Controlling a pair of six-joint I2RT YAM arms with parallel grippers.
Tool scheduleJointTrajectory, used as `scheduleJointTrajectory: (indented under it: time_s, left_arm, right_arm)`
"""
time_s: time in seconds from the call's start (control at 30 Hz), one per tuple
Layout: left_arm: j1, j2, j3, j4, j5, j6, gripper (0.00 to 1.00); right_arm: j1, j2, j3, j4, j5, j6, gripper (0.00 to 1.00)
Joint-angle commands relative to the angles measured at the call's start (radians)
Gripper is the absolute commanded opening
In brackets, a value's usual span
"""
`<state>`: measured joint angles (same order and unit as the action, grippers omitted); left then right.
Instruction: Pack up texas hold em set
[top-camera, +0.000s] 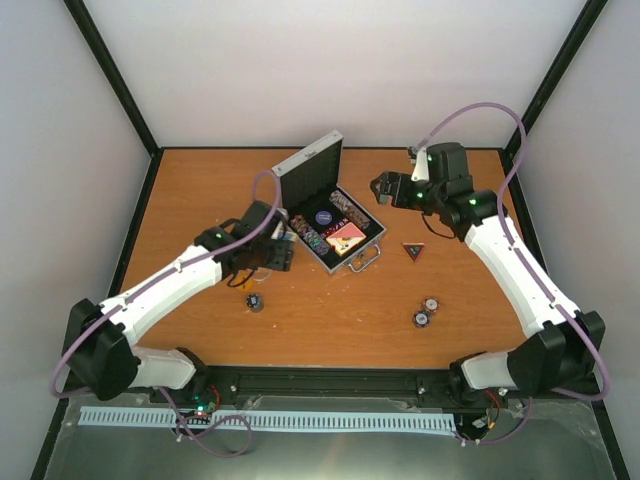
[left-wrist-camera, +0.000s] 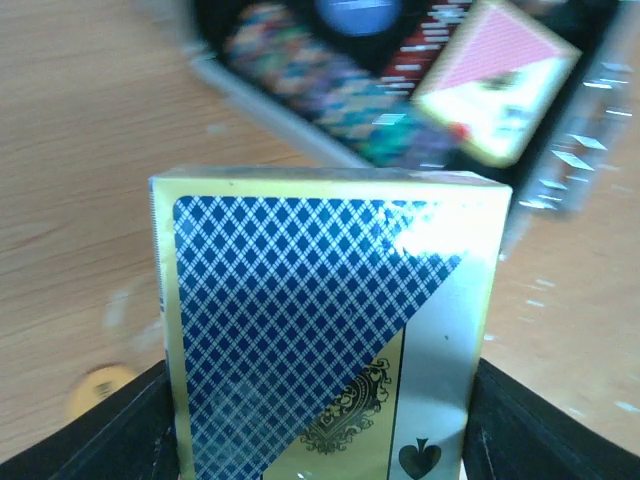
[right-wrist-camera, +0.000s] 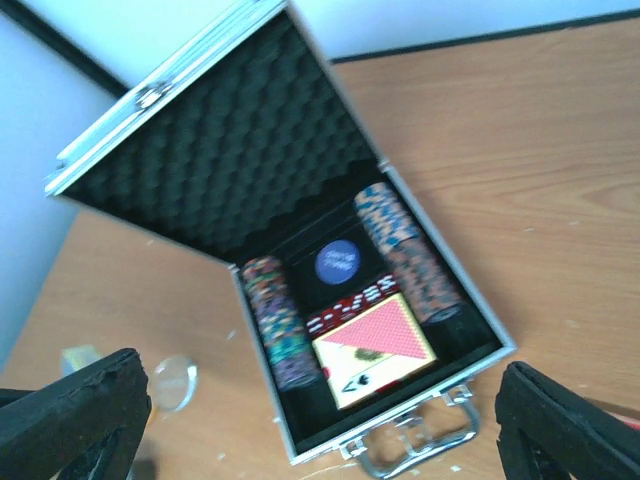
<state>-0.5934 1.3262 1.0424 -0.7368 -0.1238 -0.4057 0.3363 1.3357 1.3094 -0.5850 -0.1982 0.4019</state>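
Note:
The silver case (top-camera: 357, 255) lies open at the table's middle, its foam-lined lid (right-wrist-camera: 220, 150) standing up. Inside are two rows of multicoloured chips (right-wrist-camera: 278, 325), a blue disc (right-wrist-camera: 338, 262) and a red card box (right-wrist-camera: 375, 345). My left gripper (left-wrist-camera: 320, 420) is shut on a blue card box (left-wrist-camera: 320, 300), held upright just left of the case (left-wrist-camera: 260, 105). My right gripper (right-wrist-camera: 320, 440) hangs open above the case's right side, nothing between its fingers (right-wrist-camera: 80, 415). A dark triangular token (top-camera: 413, 250) lies on the table right of the case.
Loose chips (top-camera: 425, 312) lie near the front right. A small disc (top-camera: 256, 301) sits front left of the case, and an orange disc (left-wrist-camera: 100, 390) lies beside my left finger. A clear round disc (right-wrist-camera: 175, 382) rests left of the case. The metal handle (right-wrist-camera: 410, 455) faces the front.

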Motion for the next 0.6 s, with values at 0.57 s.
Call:
scheduleJointTrajectory:
  time_s: [0.57]
  left_arm:
    - [-0.269,0.122,0.311,0.294,0.138,0.059,0.61]
  right_arm:
    - [0.038,0.100,0.119,-0.251,-0.533,-0.011,0.77]
